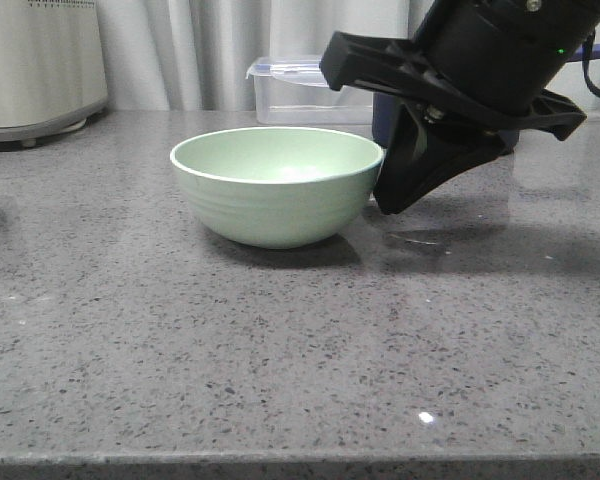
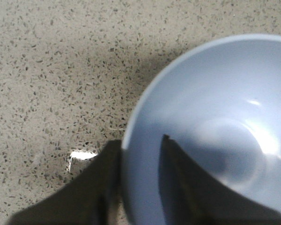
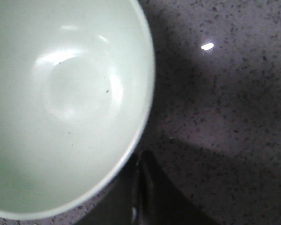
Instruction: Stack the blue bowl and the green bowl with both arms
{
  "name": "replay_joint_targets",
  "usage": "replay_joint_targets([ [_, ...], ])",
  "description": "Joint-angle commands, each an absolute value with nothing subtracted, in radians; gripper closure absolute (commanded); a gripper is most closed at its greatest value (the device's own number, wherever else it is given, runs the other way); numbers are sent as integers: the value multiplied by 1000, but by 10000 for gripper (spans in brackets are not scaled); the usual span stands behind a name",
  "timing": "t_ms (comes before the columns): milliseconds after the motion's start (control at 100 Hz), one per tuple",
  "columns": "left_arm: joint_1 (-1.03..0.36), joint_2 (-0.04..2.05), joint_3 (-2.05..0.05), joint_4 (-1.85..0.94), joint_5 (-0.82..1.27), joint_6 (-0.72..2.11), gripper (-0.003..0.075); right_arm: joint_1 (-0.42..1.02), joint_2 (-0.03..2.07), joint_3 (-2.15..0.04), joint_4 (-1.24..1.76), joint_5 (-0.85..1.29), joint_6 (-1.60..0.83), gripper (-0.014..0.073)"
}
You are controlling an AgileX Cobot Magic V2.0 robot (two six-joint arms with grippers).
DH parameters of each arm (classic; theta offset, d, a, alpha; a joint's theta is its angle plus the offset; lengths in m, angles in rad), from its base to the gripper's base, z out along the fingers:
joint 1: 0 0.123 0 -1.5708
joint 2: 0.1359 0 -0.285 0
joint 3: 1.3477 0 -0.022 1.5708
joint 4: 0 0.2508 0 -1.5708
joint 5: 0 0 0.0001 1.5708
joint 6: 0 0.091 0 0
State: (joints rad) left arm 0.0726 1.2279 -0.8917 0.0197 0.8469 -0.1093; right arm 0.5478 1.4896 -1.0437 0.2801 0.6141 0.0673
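The green bowl point(image 1: 277, 185), matte mint with faint ridges and a paler rim, sits upright and empty mid-counter point(image 1: 280, 350). The right gripper point(image 1: 395, 200) rests just right of it, fingers pressed together beside the rim, holding nothing. The left gripper point(image 2: 136, 187) is open astride the smooth periwinkle blue bowl's rim.

Green bowl upright on grey speckled counter, right arm beside it.

Green bowl point(image 1: 277, 186) sits mid-counter point(image 1: 280, 350), empty. Right gripper point(image 1: 405, 185) angled down, tip against the bowl's right wall near the rim; jaw state unclear. Behind: clear lidded container point(image 1: 300, 90), white appliance point(image 1: 35, 65), curtain point(image 1: 210, 45).
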Motion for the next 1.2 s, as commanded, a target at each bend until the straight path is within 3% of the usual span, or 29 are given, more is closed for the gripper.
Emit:
replay_joint_targets([
  [0,74,1208,-925,16,807,-120,715,548,1460,-1068,295,574,61,674],
  [30,74,1208,-925,16,807,-120,743,548,1460,-1068,295,574,61,674],
  [230,74,1208,-941,-17,831,-118,741,548,1460,-1068,295,574,61,674],
  [540,39,1209,-1142,-177,932,0,741,548,1460,-1068,295,574,61,674],
  [1190,-364,1564,-1557,-231,1024,-10,741,548,1460,-1068,295,578,61,674],
])
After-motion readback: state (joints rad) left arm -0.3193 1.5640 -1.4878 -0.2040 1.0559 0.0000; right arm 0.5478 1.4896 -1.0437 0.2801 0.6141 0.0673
